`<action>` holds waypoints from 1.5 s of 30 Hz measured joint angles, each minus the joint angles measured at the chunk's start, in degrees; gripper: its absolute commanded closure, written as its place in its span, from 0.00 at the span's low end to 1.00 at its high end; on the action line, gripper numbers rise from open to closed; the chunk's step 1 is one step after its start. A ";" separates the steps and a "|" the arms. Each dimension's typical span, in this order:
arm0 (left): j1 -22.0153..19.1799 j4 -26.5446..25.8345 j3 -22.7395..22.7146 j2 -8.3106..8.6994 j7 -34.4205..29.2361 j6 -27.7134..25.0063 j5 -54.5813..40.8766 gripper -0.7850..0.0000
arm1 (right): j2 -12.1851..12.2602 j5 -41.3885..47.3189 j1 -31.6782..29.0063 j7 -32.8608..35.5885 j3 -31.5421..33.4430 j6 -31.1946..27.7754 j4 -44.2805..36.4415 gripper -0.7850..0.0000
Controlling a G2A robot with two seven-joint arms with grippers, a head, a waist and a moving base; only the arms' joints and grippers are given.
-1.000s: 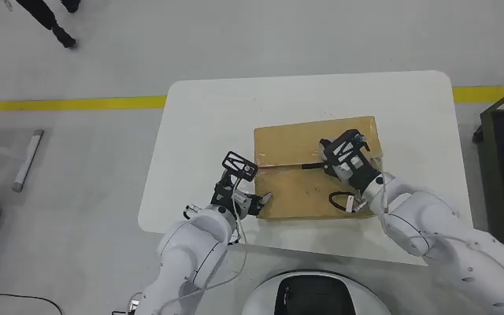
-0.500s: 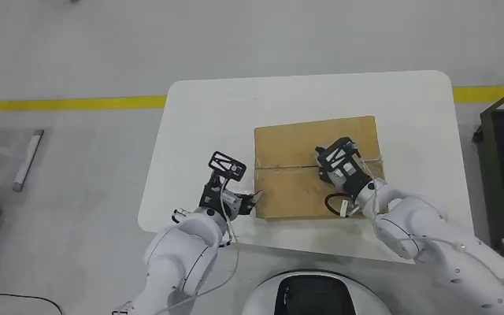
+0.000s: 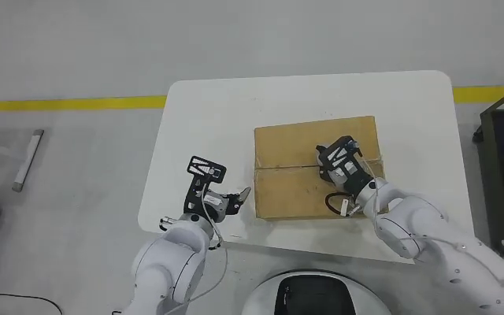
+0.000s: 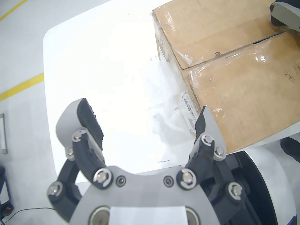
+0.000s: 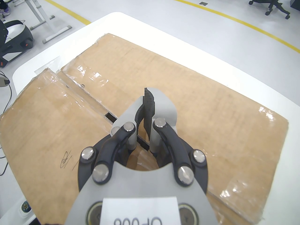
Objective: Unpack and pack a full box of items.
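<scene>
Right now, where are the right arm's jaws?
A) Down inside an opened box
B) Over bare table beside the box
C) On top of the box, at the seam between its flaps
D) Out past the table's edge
C: the right arm's jaws are shut and sit at the seam between the closed flaps on top of the cardboard box.

The box (image 3: 299,142) sits on the table (image 3: 205,118), right of centre.

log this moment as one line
box: flaps closed, on table | left gripper: open, beside box's near corner | right gripper: shut, over flap seam
</scene>
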 measured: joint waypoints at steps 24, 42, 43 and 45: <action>-0.04 8.40 5.85 -0.68 12.72 0.24 14.47 0.00 | -1.92 -2.07 -2.85 0.76 1.35 -0.64 -0.40 1.00; -3.40 13.13 8.35 -1.95 16.40 4.82 23.95 0.00 | -3.44 -2.78 -3.14 0.96 1.89 -1.66 -0.36 1.00; -3.56 13.19 8.38 -1.99 16.72 4.92 24.55 0.00 | -3.52 -2.84 -3.12 1.05 1.85 -1.69 -0.46 1.00; -3.78 13.08 8.34 -2.12 17.31 5.36 25.64 0.00 | -3.70 -2.95 -3.08 1.20 1.88 -1.69 -0.60 1.00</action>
